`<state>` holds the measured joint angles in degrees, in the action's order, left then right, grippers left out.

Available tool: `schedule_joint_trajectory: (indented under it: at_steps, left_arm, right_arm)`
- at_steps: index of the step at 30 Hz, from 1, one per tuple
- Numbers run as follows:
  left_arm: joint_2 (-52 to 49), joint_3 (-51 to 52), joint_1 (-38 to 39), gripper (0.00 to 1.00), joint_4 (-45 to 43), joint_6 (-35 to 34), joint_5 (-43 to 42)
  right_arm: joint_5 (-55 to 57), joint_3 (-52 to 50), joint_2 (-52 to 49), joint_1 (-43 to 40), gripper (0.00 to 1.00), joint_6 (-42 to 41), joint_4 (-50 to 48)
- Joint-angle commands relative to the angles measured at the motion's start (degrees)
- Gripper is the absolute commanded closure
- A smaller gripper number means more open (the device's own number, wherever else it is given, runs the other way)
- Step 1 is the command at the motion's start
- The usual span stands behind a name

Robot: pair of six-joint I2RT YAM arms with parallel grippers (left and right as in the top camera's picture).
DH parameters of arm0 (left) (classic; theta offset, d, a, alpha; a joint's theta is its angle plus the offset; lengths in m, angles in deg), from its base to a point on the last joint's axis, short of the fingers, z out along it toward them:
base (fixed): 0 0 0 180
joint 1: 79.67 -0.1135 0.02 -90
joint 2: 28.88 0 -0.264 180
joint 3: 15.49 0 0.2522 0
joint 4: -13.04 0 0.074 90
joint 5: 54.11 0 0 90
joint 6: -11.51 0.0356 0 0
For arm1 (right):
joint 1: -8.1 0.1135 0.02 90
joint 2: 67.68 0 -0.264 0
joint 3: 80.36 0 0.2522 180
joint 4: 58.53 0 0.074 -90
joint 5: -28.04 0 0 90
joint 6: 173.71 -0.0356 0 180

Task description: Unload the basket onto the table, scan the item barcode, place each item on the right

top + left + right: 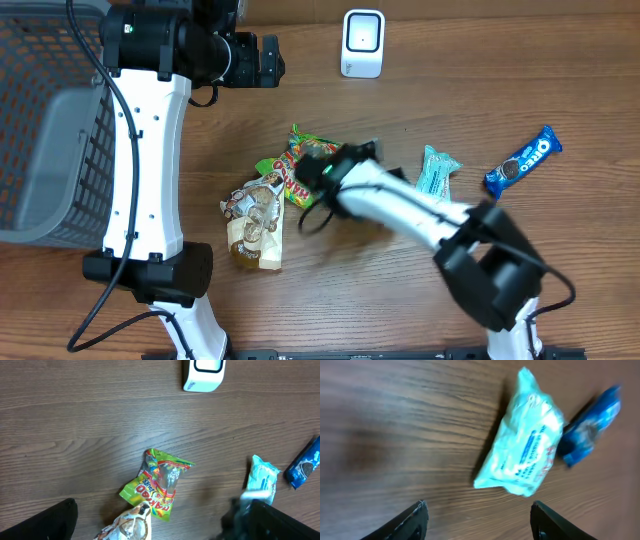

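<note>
A white scanner (362,43) (202,374) stands at the far middle of the table. Below it lie a green candy bag (298,165) (161,481), a cream and brown packet (255,220) (131,527), a teal packet (437,170) (522,455) and a blue Oreo pack (523,160) (592,427). My right gripper (368,153) (482,521) is open over bare wood between the green bag and the teal packet, holding nothing. My left gripper (266,60) (160,530) hangs open high above the table's far side, also with nothing in it.
A grey mesh basket (40,130) stands at the left edge. The left arm's white column (145,170) rises beside it. The right arm (440,220) crosses from the front right towards the middle, blurred in the left wrist view.
</note>
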<state>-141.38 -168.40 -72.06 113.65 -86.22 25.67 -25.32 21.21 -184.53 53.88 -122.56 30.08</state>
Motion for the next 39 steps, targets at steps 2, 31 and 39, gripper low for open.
schedule_joint_trajectory:
  at_steps: [2,31,39]
  left_arm:
    - [0.5,-0.5,-0.1,0.00,-0.1,0.4,0.3]
    - [0.5,-0.5,-0.1,0.00,-0.1,0.4,0.3]
    - [0.5,-0.5,-0.1,0.00,-0.1,0.4,0.3]
  right_arm:
    - [-19.1,2.1,9.5,-11.7,0.33,-1.5,-0.5]
    - [-76.7,-28.8,12.8,-53.9,0.37,34.2,-45.2]
    - [-79.4,-32.2,10.5,-53.8,0.46,32.7,-53.9]
